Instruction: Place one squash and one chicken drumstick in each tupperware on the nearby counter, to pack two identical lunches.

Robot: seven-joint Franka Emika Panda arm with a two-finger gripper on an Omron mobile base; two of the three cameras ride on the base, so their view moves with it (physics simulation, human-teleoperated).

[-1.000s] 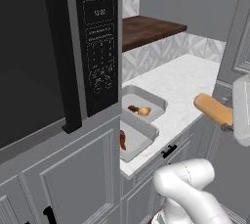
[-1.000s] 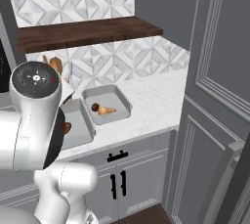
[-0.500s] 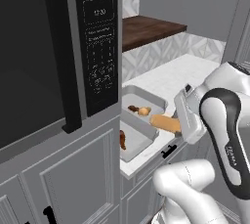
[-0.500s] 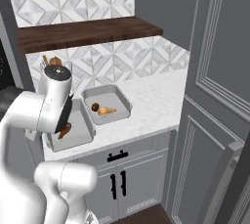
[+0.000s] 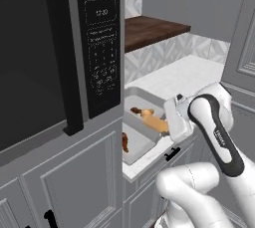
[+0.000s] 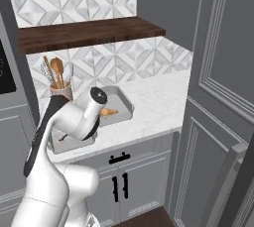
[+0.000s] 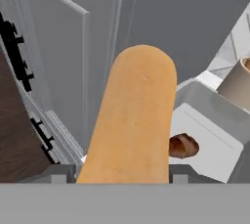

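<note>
My biggest worry is the long tan-orange squash (image 7: 134,120) slipping or tipping as I carry it. In the hand view it fills the middle of the frame, rising from the bottom edge where the claw (image 7: 114,175) clamps its near end, so most of its length sticks out past the fingers. A grip that far back could let it swing, catch a container wall, or drop onto the white marbled counter (image 6: 158,97) instead.

Just past the squash's right side, at lower right of the hand view, the nearer shallow grey tupperware (image 7: 205,140) holds a small brown chicken drumstick (image 7: 183,146). I judge this one lacks a squash, so it looks like my target, though the squash sits left of its middle.

In the left base view the squash (image 5: 155,121) shows at centre, over the two tubs. Farther on, in the right base view, the second grey tupperware (image 6: 121,103) already carries an orange piece (image 6: 109,112). A misjudged release there would double up one lunch. A tan utensil cup (image 6: 61,90) stands behind, at upper left.
</note>
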